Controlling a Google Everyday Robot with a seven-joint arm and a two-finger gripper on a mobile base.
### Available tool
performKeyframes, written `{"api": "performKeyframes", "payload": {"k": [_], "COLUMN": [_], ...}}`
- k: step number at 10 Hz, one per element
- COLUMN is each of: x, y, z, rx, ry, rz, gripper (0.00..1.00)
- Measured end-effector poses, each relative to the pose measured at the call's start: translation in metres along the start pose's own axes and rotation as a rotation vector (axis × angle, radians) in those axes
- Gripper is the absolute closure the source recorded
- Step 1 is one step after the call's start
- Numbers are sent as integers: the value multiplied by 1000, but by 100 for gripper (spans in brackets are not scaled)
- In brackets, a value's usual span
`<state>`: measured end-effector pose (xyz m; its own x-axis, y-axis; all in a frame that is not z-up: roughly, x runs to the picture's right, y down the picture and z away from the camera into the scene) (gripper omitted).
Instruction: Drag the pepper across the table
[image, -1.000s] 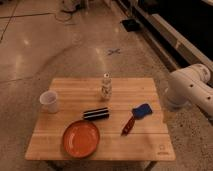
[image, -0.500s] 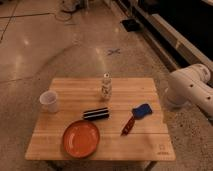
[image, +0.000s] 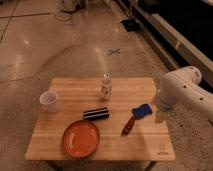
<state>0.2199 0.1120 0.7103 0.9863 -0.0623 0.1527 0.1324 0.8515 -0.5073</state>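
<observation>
Nothing is dragged yet: the pepper (image: 128, 125) lies untouched on the table (image: 70, 87); the gripper (image: 160, 117) hangs off the table edge, its state I cannot tell

Dim, warm light falls from above, with pale glare patches on the floor (image: 30, 60) at upper left. The gripper (image: 160, 117), right of center by the table (image: 115, 146) edge, looks washed-out against shadow.

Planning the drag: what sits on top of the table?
On the table: pepper, blue object, cup, shaker, dark bar, orange plate. The pincer hangs off its edge past the blue object. Whatever the plate covers is hidden.
</observation>
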Motion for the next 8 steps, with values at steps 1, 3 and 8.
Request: {"api": "performKeyframes", "payload": {"k": [1, 3, 8], "x": [-13, -32, -54], "y": [-1, -1, 10], "z": [10, 31, 79], "rx": [3, 1, -16], "ry": [-28, -73, -151], "rz": [-53, -153, -341], "gripper": [35, 35, 35]}}
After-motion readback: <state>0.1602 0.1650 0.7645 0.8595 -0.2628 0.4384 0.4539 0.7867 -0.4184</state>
